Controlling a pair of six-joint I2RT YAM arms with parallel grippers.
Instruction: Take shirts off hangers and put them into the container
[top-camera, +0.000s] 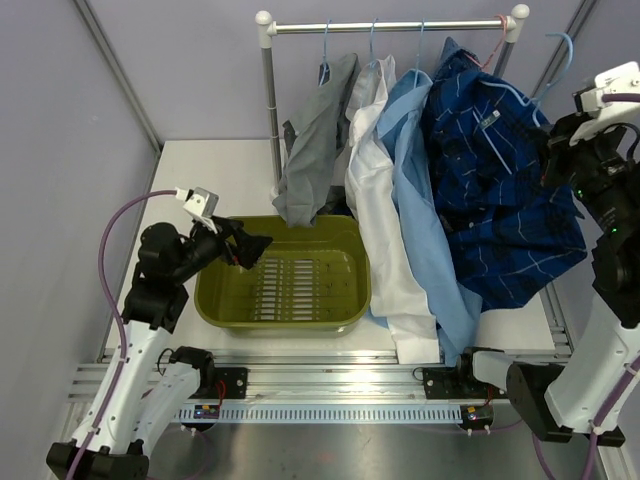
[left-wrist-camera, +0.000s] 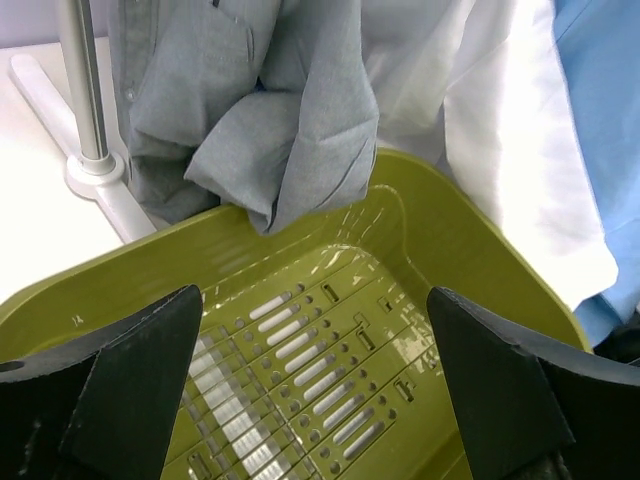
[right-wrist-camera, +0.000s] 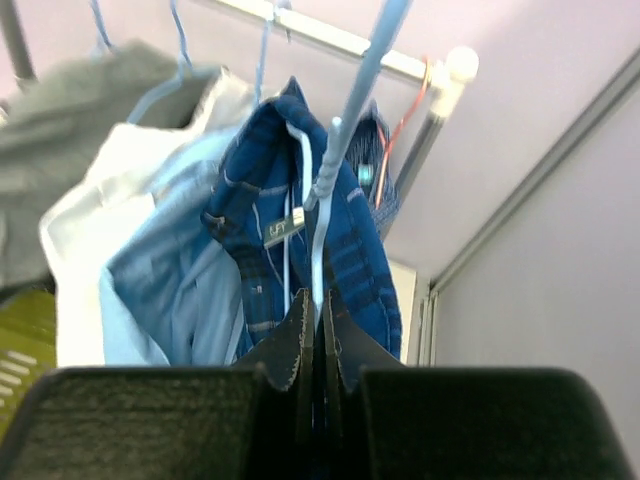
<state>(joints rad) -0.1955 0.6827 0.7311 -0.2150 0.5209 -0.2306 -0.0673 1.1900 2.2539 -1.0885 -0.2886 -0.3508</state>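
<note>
The right gripper (right-wrist-camera: 318, 312) is squeezed shut on a thin light-blue hanger (right-wrist-camera: 350, 120) that has the dark blue check shirt (right-wrist-camera: 255, 200) on it, near the rail (right-wrist-camera: 330, 40), and the left gripper (left-wrist-camera: 312, 320) gapes wide, holding nothing, over the green tub (left-wrist-camera: 120, 268).

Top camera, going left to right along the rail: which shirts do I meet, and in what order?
grey shirt → white shirt → light blue shirt → dark blue windowpane-check shirt; past them, the right claw, shut on a light-blue hanger.
</note>
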